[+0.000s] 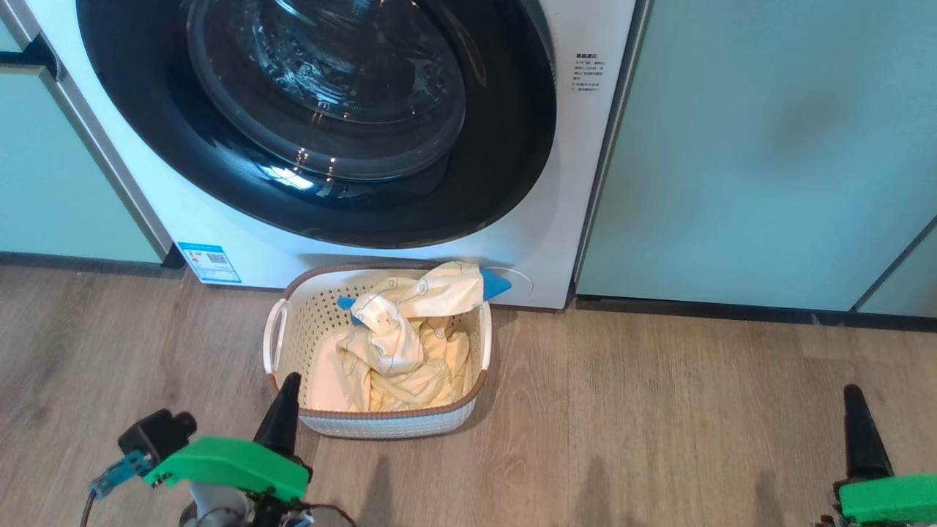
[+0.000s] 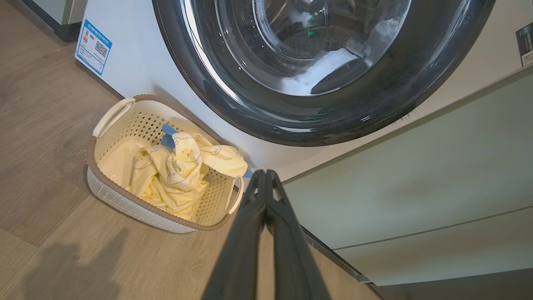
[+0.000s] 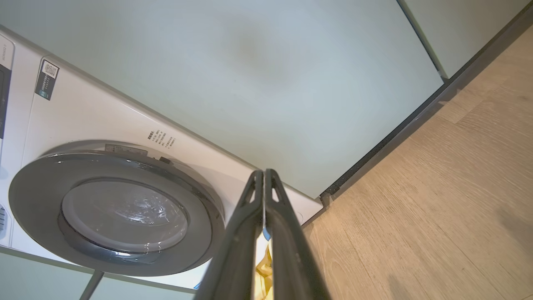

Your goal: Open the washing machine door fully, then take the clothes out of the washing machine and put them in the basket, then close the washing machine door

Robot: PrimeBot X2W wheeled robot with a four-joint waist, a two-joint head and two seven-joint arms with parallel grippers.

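On the wood floor (image 1: 659, 424), hard against the foot of the washing machine (image 1: 564, 205): the basket (image 1: 388, 423), directly below the washing machine door (image 1: 322, 102). The door sits flush in the white front panel, closed; reflections show in its glass bowl. The clothes (image 1: 399, 344) are heaped inside the basket, pale yellow with outlined bear prints. One fold is draped over the far right corner of the rim, with a blue part (image 1: 499, 284) poking past it toward the machine.

Left end effector (image 1: 290, 384): low, closed, gripping nothing. The left wrist view shows its fingers (image 2: 245, 233) meeting at the tips. In the head view its tip sits by the basket's near left corner; contact cannot be judged.

Right end effector (image 1: 853, 395): well apart to the right over bare floor, also closed and empty.

A blue label (image 1: 208, 262) marks the machine's lower left corner. A pale green cabinet (image 1: 768, 146) flanks the machine.
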